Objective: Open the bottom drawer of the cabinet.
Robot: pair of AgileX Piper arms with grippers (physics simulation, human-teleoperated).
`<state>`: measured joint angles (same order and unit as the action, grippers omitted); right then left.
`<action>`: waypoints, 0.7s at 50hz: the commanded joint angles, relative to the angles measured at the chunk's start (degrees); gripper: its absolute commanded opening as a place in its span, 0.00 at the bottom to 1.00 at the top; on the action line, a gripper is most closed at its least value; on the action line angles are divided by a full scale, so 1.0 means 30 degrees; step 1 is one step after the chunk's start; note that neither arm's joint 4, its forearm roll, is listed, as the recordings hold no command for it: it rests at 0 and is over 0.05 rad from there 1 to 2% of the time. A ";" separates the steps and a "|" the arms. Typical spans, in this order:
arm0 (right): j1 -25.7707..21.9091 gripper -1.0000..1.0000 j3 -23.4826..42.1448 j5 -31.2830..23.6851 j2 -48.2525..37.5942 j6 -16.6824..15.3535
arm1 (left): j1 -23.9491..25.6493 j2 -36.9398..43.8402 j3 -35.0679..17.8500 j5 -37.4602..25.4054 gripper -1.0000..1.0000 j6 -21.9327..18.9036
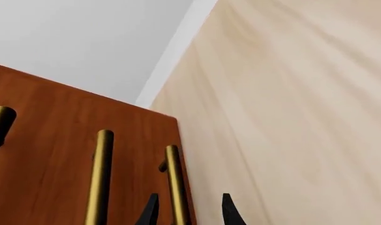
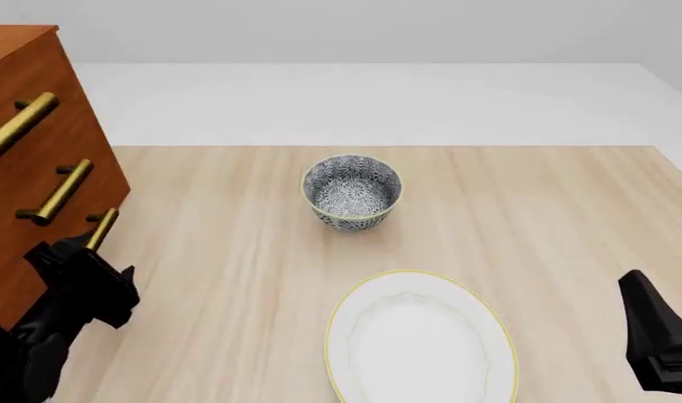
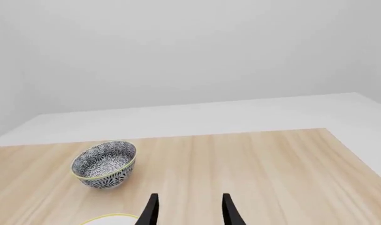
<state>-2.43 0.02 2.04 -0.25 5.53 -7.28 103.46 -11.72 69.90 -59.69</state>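
Reddish-brown cabinet (image 2: 33, 168) stands at the tabletop's (image 2: 542, 218) far left; its bottom drawer (image 2: 61, 260) appears closed. Left end effector (image 1: 187, 208), fingers parted, straddles the drawer's brass handle (image 1: 175, 183) without visibly gripping. Right end effector (image 3: 189, 210) hangs open, well apart, facing bare tabletop.

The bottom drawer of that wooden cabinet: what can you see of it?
The bottom drawer is the lowest of three in the reddish-brown, wood-look cabinet at the table's left edge. It carries a short brass bar handle on small posts. Its front looks flush with the drawers above, so it appears shut. The left gripper sits at the handle, one fingertip either side of the bar; whether they touch it is unclear.
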 commanded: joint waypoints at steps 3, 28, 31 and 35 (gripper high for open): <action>0.0045 1.00 0.0013 0.0074 -0.0164 0.0073 | -0.0303 0.0916 -0.0598 0.0000 1.00 -0.0630; 0.0025 1.00 0.0002 0.0080 -0.0223 0.0257 | -0.1300 0.1689 -0.1038 0.0000 1.00 -0.1357; 0.0032 1.00 0.0001 0.0104 -0.0250 0.0254 | -0.1468 0.1530 -0.0879 0.0000 1.00 -0.1505; 0.0023 1.00 0.0001 0.0134 -0.0286 0.0267 | -0.1678 0.1348 -0.0656 0.0000 1.00 -0.1627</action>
<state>-2.32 0.02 2.29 -0.90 6.21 -10.97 108.05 -14.45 69.90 -63.70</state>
